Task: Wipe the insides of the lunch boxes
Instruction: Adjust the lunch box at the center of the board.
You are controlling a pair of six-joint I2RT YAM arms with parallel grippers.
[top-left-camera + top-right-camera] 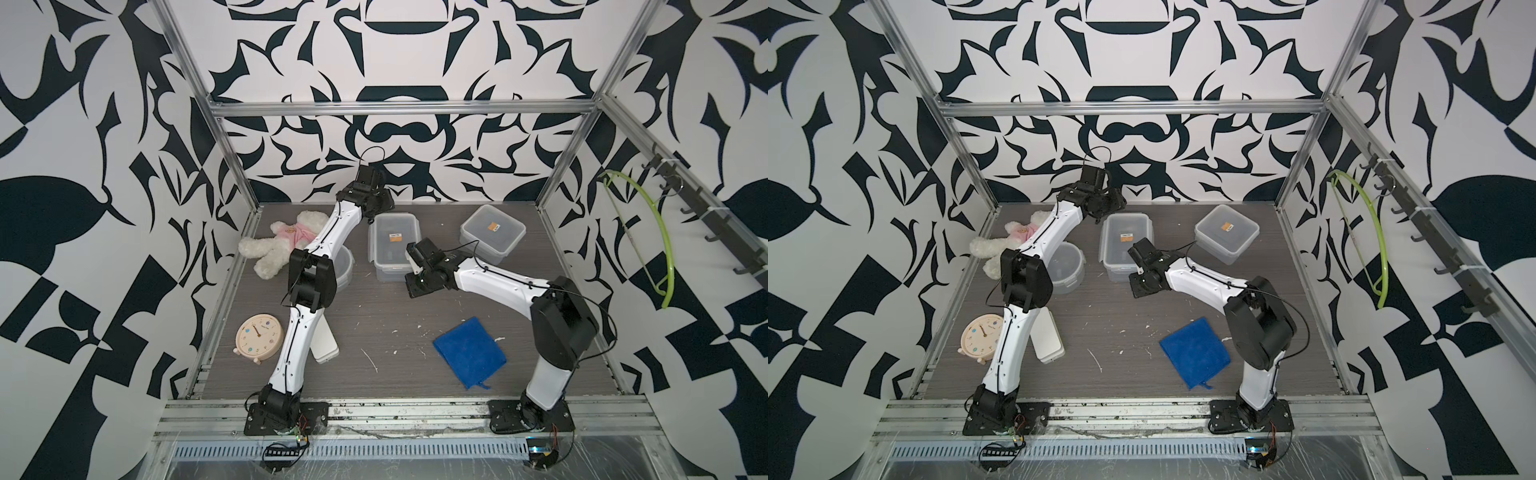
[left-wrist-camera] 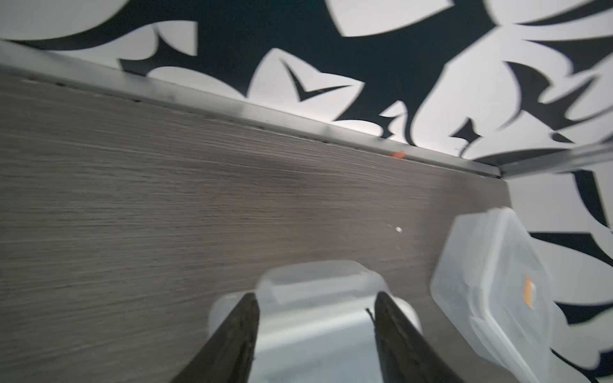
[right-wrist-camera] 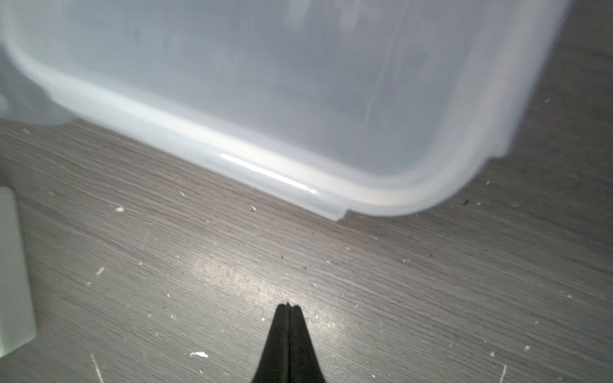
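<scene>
Long lunch box (image 1: 392,245) runs front-to-back: left gripper (image 2: 315,298), jaws parted, at its far end; right gripper (image 3: 289,306), pinched closed, nearside.

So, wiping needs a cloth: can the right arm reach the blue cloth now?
Probably yes. The blue cloth lies flat near that arm's base with nothing on it; the right hand, shut and empty by the middle lunch box, must pull back and open.

arms (image 1: 490,279): white shells | joints (image 1: 312,282): black | cables (image 1: 287,345): thin black | jaws: black, tapered
</scene>
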